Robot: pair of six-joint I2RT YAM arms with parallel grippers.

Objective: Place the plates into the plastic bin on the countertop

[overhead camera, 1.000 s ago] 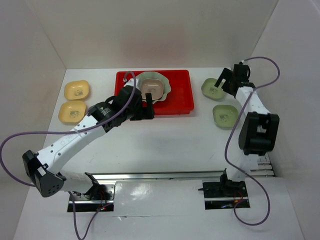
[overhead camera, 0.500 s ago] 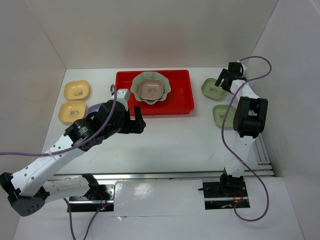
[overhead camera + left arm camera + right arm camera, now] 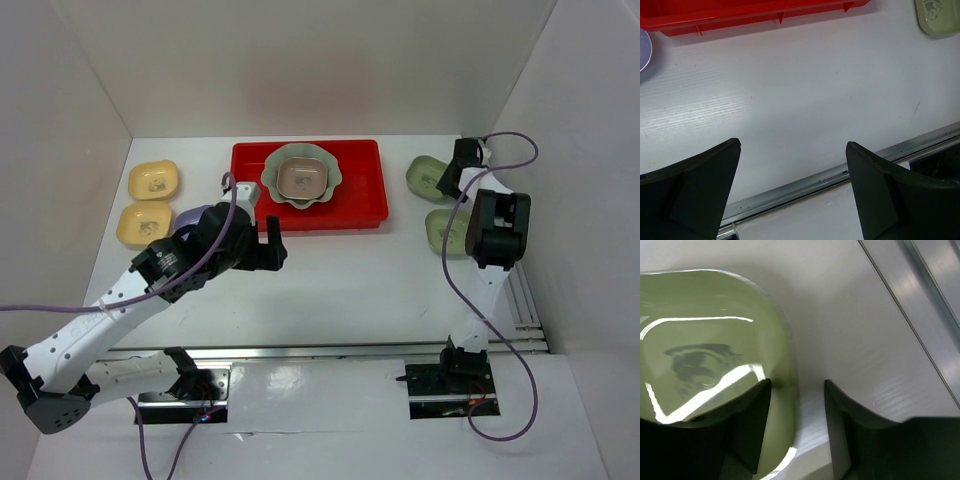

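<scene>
Your right gripper (image 3: 795, 390) straddles the rim of the olive dish (image 3: 705, 355) by the worktop's (image 3: 350, 270) right edge, fingers parted to pinch it; left gripper (image 3: 792, 145) hangs open, empty.

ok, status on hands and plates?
Left hand open, empty, over countertop near red bin. Right hand open, straddling olive green dish rim, not clamped. Scalloped dish and tan dish in bin. Nothing seen in the way.

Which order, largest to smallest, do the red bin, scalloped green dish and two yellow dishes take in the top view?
1. red bin
2. scalloped green dish
3. far yellow dish and near yellow dish: they look alike in size, so I do not rank one above the other.
</scene>
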